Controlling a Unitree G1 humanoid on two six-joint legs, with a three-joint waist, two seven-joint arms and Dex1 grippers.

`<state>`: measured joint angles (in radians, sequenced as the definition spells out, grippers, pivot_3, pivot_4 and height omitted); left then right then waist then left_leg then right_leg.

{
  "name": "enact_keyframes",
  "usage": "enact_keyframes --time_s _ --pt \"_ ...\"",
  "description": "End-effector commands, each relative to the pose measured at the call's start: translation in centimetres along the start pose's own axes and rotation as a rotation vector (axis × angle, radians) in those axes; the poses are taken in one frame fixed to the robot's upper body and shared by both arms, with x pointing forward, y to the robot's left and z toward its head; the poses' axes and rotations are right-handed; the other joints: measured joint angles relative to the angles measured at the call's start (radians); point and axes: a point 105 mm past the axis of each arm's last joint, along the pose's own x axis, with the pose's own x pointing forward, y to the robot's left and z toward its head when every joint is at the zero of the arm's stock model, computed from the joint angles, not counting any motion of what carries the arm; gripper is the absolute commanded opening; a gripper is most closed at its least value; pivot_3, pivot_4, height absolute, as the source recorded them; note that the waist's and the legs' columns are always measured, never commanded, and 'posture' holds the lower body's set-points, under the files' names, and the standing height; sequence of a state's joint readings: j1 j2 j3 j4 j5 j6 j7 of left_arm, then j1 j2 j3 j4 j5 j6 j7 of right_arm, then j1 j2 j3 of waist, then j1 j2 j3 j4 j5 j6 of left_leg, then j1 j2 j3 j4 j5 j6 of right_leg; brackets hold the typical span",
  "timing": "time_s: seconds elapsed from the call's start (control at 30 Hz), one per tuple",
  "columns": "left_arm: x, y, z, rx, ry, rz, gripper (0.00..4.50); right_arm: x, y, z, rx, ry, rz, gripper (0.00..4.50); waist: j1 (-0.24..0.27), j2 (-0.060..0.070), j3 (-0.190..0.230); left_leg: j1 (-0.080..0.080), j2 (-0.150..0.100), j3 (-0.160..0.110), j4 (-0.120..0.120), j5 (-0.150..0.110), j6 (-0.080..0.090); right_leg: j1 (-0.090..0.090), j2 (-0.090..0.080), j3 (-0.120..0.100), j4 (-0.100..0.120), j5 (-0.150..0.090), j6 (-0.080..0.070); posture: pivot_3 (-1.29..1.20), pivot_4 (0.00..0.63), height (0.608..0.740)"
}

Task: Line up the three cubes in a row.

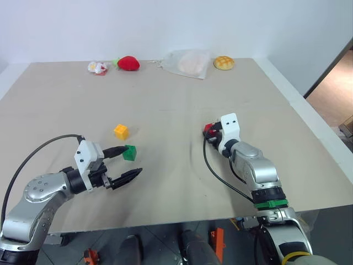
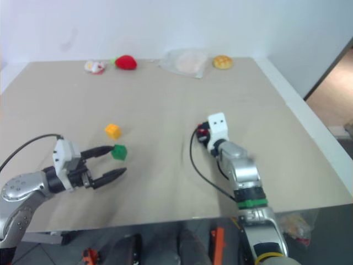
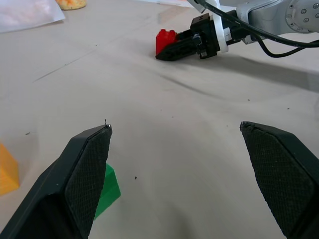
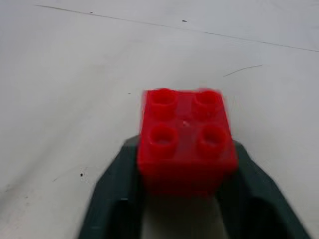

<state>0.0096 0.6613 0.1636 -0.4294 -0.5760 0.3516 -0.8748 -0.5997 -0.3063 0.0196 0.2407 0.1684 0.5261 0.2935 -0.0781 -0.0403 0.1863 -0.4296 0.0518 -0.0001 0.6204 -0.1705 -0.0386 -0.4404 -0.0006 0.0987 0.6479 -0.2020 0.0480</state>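
Note:
The red cube (image 4: 185, 142) sits between the fingers of my right gripper (image 1: 209, 131), which is shut on it right of the table's centre; it also shows as the red cube (image 3: 165, 40) in the left wrist view. The yellow cube (image 1: 121, 131) rests on the table (image 1: 165, 99) at the left of centre. Just in front of it and slightly right lies the green cube (image 1: 129, 153). My left gripper (image 1: 126, 162) stands open, its far finger tip beside the green cube (image 3: 105, 189), with nothing between the fingers.
Along the table's far edge lie a red plush strawberry (image 1: 128, 63), a small white and red item (image 1: 97, 68), a clear plastic bag (image 1: 189, 63) and a round tan bun (image 1: 224, 62). The table's right edge (image 1: 309, 110) borders a gap to the floor.

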Motion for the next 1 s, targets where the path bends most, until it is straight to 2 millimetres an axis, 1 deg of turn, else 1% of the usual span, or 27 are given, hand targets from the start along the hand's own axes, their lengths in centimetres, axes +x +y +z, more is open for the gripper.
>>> enact_keyframes --time_s 0.03,0.1,0.13,0.17,0.23,0.3,0.33,0.4,0.53,0.67,0.77,0.87,1.0 --pt "-0.6 0.0 0.7 0.029 -0.01 0.012 4.28 0.0 -0.6 2.2 -0.034 -0.075 0.019 1.27 0.0 0.0 0.0 0.0 0.0 0.0 0.0 0.0 0.0 0.0 0.0 0.0 0.0 0.0 0.0 0.0 0.15 0.739" --pt "-0.8 0.0 0.6 0.023 -0.005 0.016 4.28 -0.2 -0.3 2.9 -0.054 -0.103 0.083 1.27 0.0 0.0 0.0 0.0 0.0 0.0 0.0 0.0 0.0 0.0 0.0 0.0 0.0 0.0 0.0 0.0 0.15 0.739" --pt "-0.9 0.1 0.5 0.017 -0.003 0.018 4.28 -0.5 0.4 3.4 -0.07 -0.129 0.157 1.27 0.0 0.0 0.0 0.0 0.0 0.0 0.0 0.0 0.0 0.0 0.0 0.0 0.0 0.0 0.0 0.0 0.15 0.739" --pt "-1.0 0.1 0.4 0.009 -0.001 0.02 4.28 -1.0 1.1 3.8 -0.089 -0.149 0.238 1.27 0.0 0.0 0.0 0.0 0.0 0.0 0.0 0.0 0.0 0.0 0.0 0.0 0.0 0.0 0.0 0.0 0.15 0.739" --pt "-1.4 0.3 0.3 -0.004 0.003 0.025 4.28 -2.8 3.1 4.1 -0.155 -0.174 0.486 1.27 0.0 0.0 0.0 0.0 0.0 0.0 0.0 0.0 0.0 0.0 0.0 0.0 0.0 0.0 0.0 0.0 0.15 0.739" --pt "-1.6 0.4 0.2 -0.016 0.01 0.025 4.28 -5.2 4.6 3.8 -0.229 -0.154 0.723 1.27 0.001 0.0 0.0 0.0 0.0 0.0 0.0 0.0 0.0 0.0 0.0 0.0 0.0 0.0 0.0 0.0 0.15 0.739" --pt "-1.7 0.4 0.2 -0.019 0.013 0.024 4.28 -6.0 5.0 3.4 -0.256 -0.133 0.807 1.27 0.001 0.0 0.0 0.0 0.0 0.0 0.0 0.0 0.0 0.0 0.0 0.0 0.0 0.0 0.0 0.0 0.15 0.739" --pt "-1.9 0.5 0.1 -0.024 0.018 0.02 4.28 -7.1 5.1 2.5 -0.314 -0.093 0.922 1.27 0.001 0.0 0.0 0.001 0.0 0.0 0.0 0.0 0.0 0.001 0.0 -0.001 0.0 -0.001 0.0 0.0 0.15 0.739" --pt "-2.4 0.3 0.1 -0.026 0.031 0.004 4.28 -6.7 4.9 0.9 -0.398 -0.028 1.015 1.27 -0.002 0.0 0.0 0.003 0.0 0.0 0.001 0.0 0.0 0.002 0.0 -0.001 0.0 0.0 -0.001 0.0 0.15 0.739" --pt "-2.9 -0.2 0.1 -0.009 0.04 -0.032 4.28 -5.9 5.3 1.0 -0.444 -0.039 1.061 1.27 -0.004 0.001 0.0 0.004 0.0 0.0 0.001 0.0 0.0 0.002 0.0 0.0 0.001 0.001 -0.002 0.0 0.15 0.739" --pt "-3.2 -0.6 -0.3 -0.001 0.064 -0.069 4.28 -5.2 5.5 0.8 -0.473 -0.026 1.097 1.27 -0.005 0.001 0.0 0.005 0.001 0.0 0.001 0.0 0.0 0.002 0.001 0.0 0.001 0.001 -0.002 0.0 0.15 0.739" --pt "-3.3 -0.7 -0.7 0.008 0.078 -0.078 4.28 -5.2 5.6 0.6 -0.482 -0.012 1.14 1.27 -0.002 0.001 0.0 0.005 0.001 0.0 0.0 0.0 0.0 0.002 0.001 0.0 0.001 0.001 -0.002 0.0 0.15 0.739" --pt "-3.0 -0.7 -0.5 -0.001 0.041 -0.07 4.28 -5.6 5.6 0.1 -0.497 0.011 1.201 1.27 0.002 0.001 0.0 0.004 0.0 0.0 0.0 0.0 0.0 0.002 0.001 0.0 0.001 -0.001 -0.002 0.0 0.15 0.739"
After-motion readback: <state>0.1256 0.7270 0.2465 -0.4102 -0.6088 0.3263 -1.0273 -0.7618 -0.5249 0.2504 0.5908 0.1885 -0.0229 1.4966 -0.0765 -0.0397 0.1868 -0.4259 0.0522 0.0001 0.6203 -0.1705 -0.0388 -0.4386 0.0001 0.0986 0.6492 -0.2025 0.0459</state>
